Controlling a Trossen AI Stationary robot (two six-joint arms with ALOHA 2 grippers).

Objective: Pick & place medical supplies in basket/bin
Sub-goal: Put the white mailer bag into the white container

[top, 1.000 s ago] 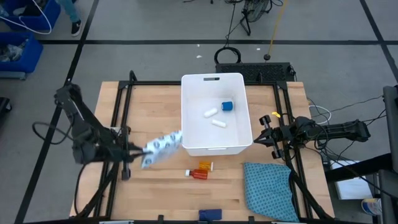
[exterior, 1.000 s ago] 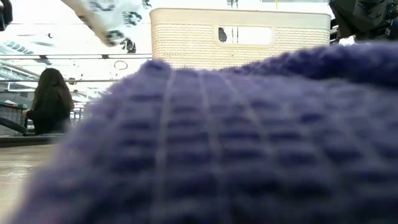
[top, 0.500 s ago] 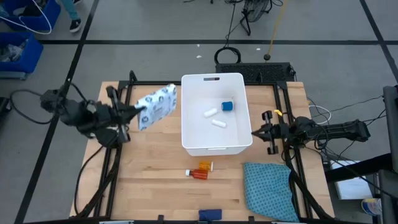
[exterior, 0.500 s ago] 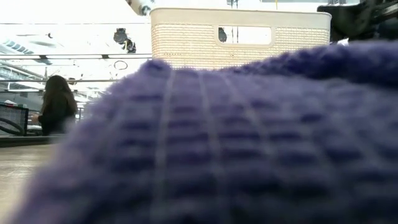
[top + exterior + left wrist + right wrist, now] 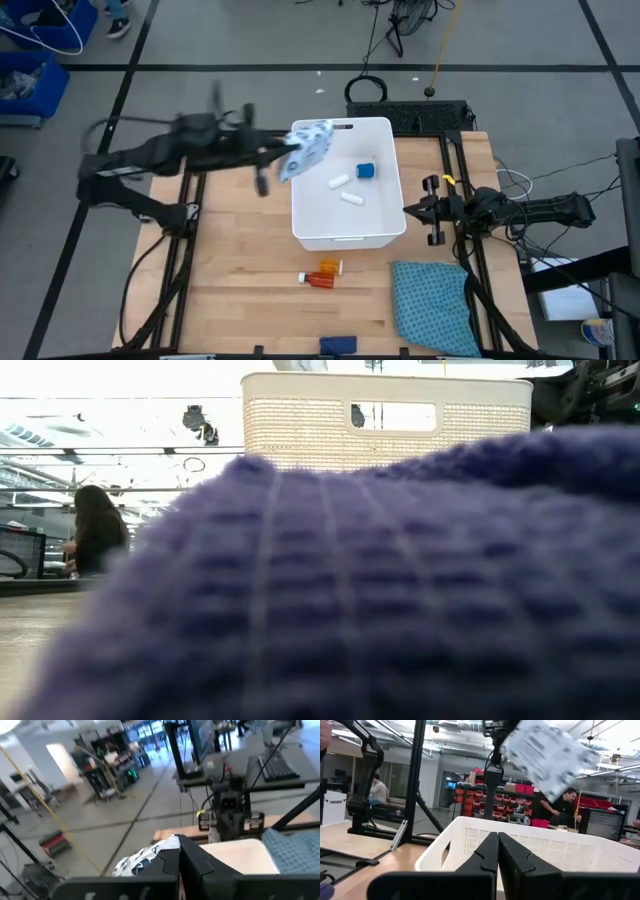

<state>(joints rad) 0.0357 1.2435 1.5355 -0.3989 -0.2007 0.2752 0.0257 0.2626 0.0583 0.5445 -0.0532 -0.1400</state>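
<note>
White plastic tub (image 5: pixel 300 232): 1, holding 2 small white rolls (image 5: pixel 338 181) (image 5: pixel 351 198) and 1 small blue roll (image 5: pixel 366 170). On the wood table (image 5: pixel 250 290): 2 orange pill bottles (image 5: pixel 324 273), 1 dark blue folded cloth, 1 teal patterned cloth (image 5: pixel 432 300). 1 white dark-patterned flat packet (image 5: pixel 305 150) is clamped in the left gripper (image 5: pixel 283 158), fingers closed on its edge; it is held in the air over the tub's rim, beyond the fingertips. Its long axis is tilted, the free end raised and pointing away from the gripper toward the tub's slot-handle rim. The right gripper (image 5: pixel 412 210) is closed and empty, just beside the tub's opposite wall. Several people are seen in the room behind.
</note>
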